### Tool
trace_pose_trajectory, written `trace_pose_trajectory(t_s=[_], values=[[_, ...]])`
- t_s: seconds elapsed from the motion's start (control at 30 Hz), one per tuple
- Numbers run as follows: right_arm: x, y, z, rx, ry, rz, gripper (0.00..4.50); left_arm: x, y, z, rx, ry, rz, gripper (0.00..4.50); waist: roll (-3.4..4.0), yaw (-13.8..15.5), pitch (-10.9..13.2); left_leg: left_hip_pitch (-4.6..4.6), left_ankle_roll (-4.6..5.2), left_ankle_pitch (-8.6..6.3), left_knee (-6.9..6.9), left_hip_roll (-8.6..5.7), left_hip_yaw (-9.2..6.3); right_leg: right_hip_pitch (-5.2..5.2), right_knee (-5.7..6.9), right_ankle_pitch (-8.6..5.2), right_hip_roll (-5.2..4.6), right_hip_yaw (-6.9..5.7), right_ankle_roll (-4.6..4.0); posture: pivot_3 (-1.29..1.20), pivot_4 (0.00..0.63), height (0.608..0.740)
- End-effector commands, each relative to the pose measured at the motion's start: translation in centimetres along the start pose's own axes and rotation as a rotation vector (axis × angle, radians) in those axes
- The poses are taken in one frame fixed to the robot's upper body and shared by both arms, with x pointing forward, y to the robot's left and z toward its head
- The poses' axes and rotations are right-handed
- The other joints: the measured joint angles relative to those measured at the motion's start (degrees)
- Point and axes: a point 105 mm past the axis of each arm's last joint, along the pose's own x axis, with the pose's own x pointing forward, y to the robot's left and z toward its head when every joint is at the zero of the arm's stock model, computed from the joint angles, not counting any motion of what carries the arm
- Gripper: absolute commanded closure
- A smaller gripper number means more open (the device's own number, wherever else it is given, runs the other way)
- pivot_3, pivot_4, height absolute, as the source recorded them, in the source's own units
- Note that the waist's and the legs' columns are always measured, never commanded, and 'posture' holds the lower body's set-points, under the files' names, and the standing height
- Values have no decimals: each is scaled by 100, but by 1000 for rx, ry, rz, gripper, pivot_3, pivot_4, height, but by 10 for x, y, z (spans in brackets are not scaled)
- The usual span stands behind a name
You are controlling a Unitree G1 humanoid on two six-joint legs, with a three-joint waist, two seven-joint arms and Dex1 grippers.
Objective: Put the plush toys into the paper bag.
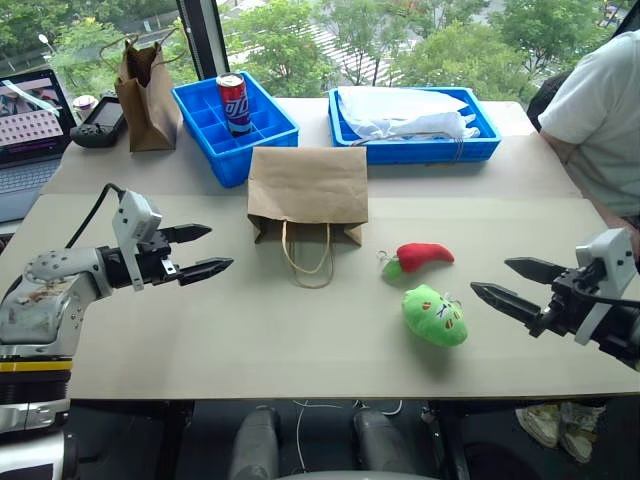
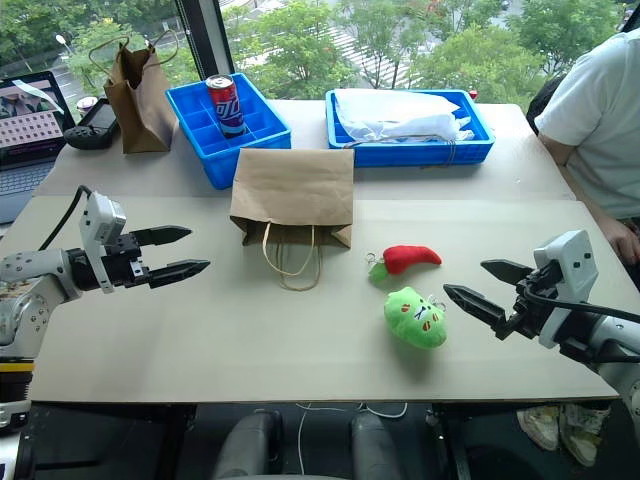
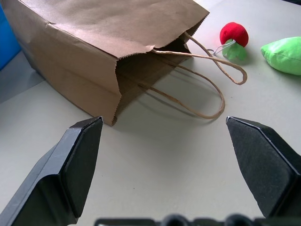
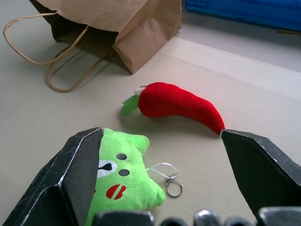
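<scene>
The wide brown paper bag (image 1: 308, 195) lies flat on the table (image 1: 250, 330), its mouth and loop handles toward me. To the right of its handles rests the red chili plush (image 1: 424, 256) with a green stem. Just nearer me lies the lime-green plush (image 1: 435, 315) with a face and a key ring. My left gripper (image 1: 204, 251) hovers open to the left of the bag, aimed at its mouth. Right of the green plush, my right gripper (image 1: 504, 278) stands open, with both toys ahead of its fingers (image 4: 80, 174).
At the back stand a blue divided tray (image 1: 234, 125) holding a red can (image 1: 234, 103), a second blue tray (image 1: 415, 125) with white bags, and a narrow upright brown bag (image 1: 146, 98). A laptop (image 1: 30, 125) sits far left. A person in a white shirt (image 1: 600, 110) sits at the right.
</scene>
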Motion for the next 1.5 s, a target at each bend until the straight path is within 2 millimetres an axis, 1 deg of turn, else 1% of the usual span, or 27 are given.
trace_pose_trajectory(t_s=[0.03,0.07,0.1,0.13,0.2,0.23,0.3,0.37,0.4,0.47,0.53,0.63,0.73,0.8,0.87,0.9,0.93,1.0,1.03,1.07,1.13,1.17,1.2,1.23,1.4,1.43,1.5], values=[[-2,14,27,-68,-71,81,55,-2,-9,26,24,-62,-113,0,0,0,0,0,0,0,0,0,0,0,0,0,0,0,0,0,150,689],[4,37,39,-106,-68,206,55,2,-19,38,90,-63,-221,0,-1,-2,1,0,0,0,0,0,-1,0,0,0,0,-1,0,0,150,689],[6,53,45,-132,-59,293,55,5,-26,46,141,-59,-293,0,0,-4,5,-6,0,0,7,0,-2,-4,4,0,0,-2,0,0,150,689],[9,66,49,-151,-46,358,55,8,-32,50,197,-44,-352,0,1,-2,7,-13,0,1,17,0,-3,-12,14,0,0,-3,0,0,150,689],[15,76,52,-168,-31,399,55,19,-33,51,279,-14,-392,0,0,0,4,-12,0,0,31,2,-19,3,16,0,1,-21,-1,0,150,689],[17,79,53,-170,-27,407,55,23,-33,51,311,-4,-402,0,-3,1,1,-10,1,0,31,2,-24,12,9,-1,1,-27,-2,0,150,689],[24,87,53,-169,-21,420,55,37,-31,50,402,-1,-423,0,-4,5,-1,-12,6,-4,34,2,-26,19,3,-2,0,-31,-3,0,150,689],[28,94,51,-170,-13,439,55,48,-28,55,428,-34,-428,0,-5,28,0,-28,8,-5,46,-1,-28,13,3,-1,-2,-32,-2,0,150,689],[29,97,50,-161,-11,445,55,53,-26,56,487,-27,-432,0,-5,28,0,-42,9,-5,50,-2,-34,5,3,0,-2,-36,-2,0,150,689],[33,102,48,-148,-17,444,55,65,-22,48,653,39,-450,0,-6,35,0,-59,10,-5,55,-2,-46,-2,4,0,-2,-45,-1,0,150,689],[35,103,48,-140,-27,435,55,75,-15,41,772,85,-447,0,-6,36,0,-67,10,-4,59,-4,-57,-4,3,1,-2,-53,-2,0,150,689],[37,103,50,-128,-57,419,55,94,-8,42,867,71,-435,0,-6,45,0,-71,11,-4,60,-7,-61,-4,3,1,-2,-54,-1,0,150,689],[37,101,53,-122,-82,391,55,114,-10,48,973,24,-412,0,-6,42,0,-77,11,-4,65,-7,-65,-4,3,2,-2,-56,1,0,150,689],[37,101,53,-116,-88,380,55,124,-13,50,998,-7,-411,0,-7,43,0,-85,11,-4,67,-7,-73,-6,2,3,-2,-62,2,0,150,689],[37,104,49,-119,-76,375,0,132,-16,47,1029,-4,-415,531,-7,32,0,-89,11,-4,70,-8,-81,-6,3,3,-2,-69,2,0,150,689],[38,104,47,-121,-70,372,0,135,-17,45,1029,3,-425,754,-7,26,0,-90,11,-4,70,-8,-84,-6,3,3,-2,-73,3,0,150,689],[38,105,46,-123,-66,368,0,137,-17,44,1010,3,-421,1075,-7,18,0,-91,11,-4,71,-8,-88,-5,3,3,-3,-76,3,0,150,689],[37,105,44,-126,-59,357,0,140,-16,43,975,-1,-416,1973,-7,9,0,-91,11,-4,71,-8,-91,-4,5,3,-2,-79,3,0,150,689],[37,105,43,-126,-58,354,0,140,-16,43,964,-3,-417,2301,-7,3,0,-92,11,-4,71,-8,-93,-4,5,3,-2,-81,3,0,150,689],[37,105,42,-124,-55,350,0,141,-16,46,934,-19,-418,2729,-7,-2,0,-92,11,-4,71,-8,-94,-4,5,3,-2,-82,3,0,150,689],[37,105,38,-120,-39,340,0,140,-17,51,860,-48,-433,3444,-7,-1,0,-92,11,-4,72,-8,-96,-4,7,3,-2,-83,3,0,150,689],[37,105,34,-116,-25,338,0,139,-17,53,819,-54,-443,3769,-7,3,0,-93,11,-3,72,-8,-99,-3,7,3,-2,-86,3,0,150,689],[38,106,30,-113,-9,336,0,138,-18,56,776,-61,-453,4196,-7,3,0,-94,12,-3,74,-8,-101,-3,8,3,-2,-89,3,0,150,689],[38,107,26,-113,6,337,0,137,-19,59,727,-68,-466,4421,-7,3,0,-94,11,-3,74,-8,-102,-2,8,3,-2,-90,3,0,150,689],[43,109,12,-109,38,332,0,128,-32,77,520,-84,-531,4421,-6,-3,0,-100,12,-3,82,-8,-112,-1,9,3,-2,-96,3,0,150,689],[44,109,10,-107,42,328,0,125,-37,78,478,-66,-544,4421,-5,-5,0,-100,12,-3,83,-8,-113,-1,11,3,-2,-96,3,0,150,689],[48,109,7,-108,38,317,0,121,-52,89,340,-70,-547,4421,-5,-40,-1,-98,11,-3,83,-7,-116,-2,16,2,-2,-97,3,0,150,689]])
